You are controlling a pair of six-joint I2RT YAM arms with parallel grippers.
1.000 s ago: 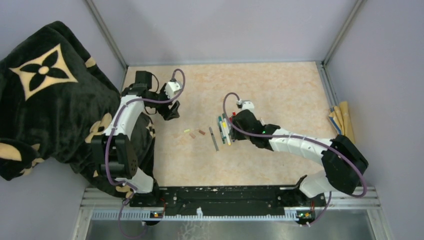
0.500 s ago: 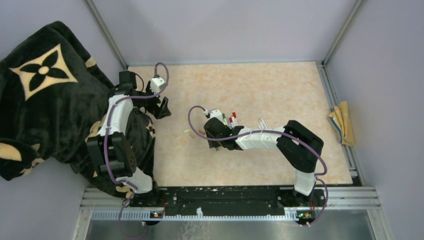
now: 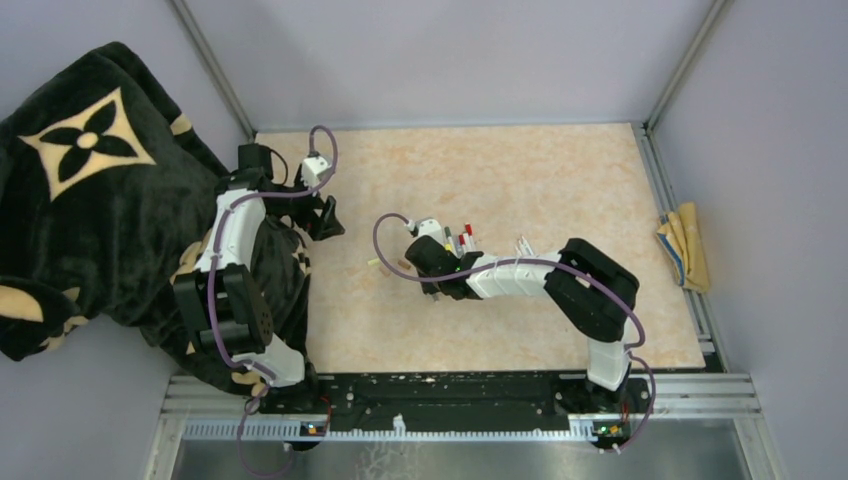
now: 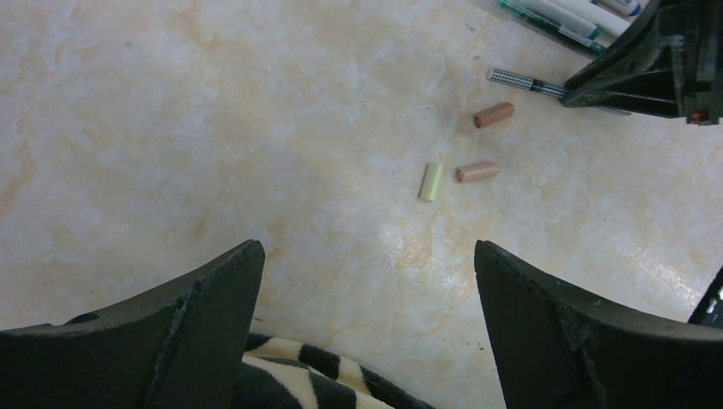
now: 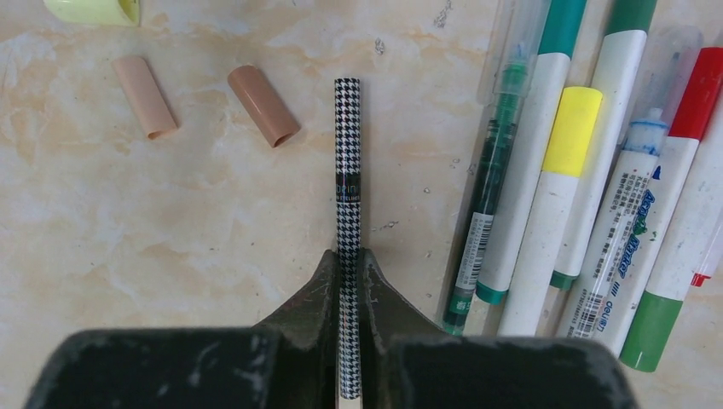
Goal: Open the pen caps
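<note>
Top view: the marbled peach worktop is fenced by metal rails, and most of the open room lies beyond and right of the houndstooth pen. The right hand sits low over that pen and hides it. The left hand is well left of it, at the edge of a black plush blanket. Can't tell either grip from here.

Left wrist: left hand is spread wide with nothing between its fingers. The pen's free end shows, with a brown cap, pink cap and yellow-green cap loose near it.

Right wrist: right hand pinches the thin checked barrel, which lies flat. The caps are short tubes on one side of the pen. On the other side is a tight row of smooth plastic pens, their green, yellow and red caps on.
</note>
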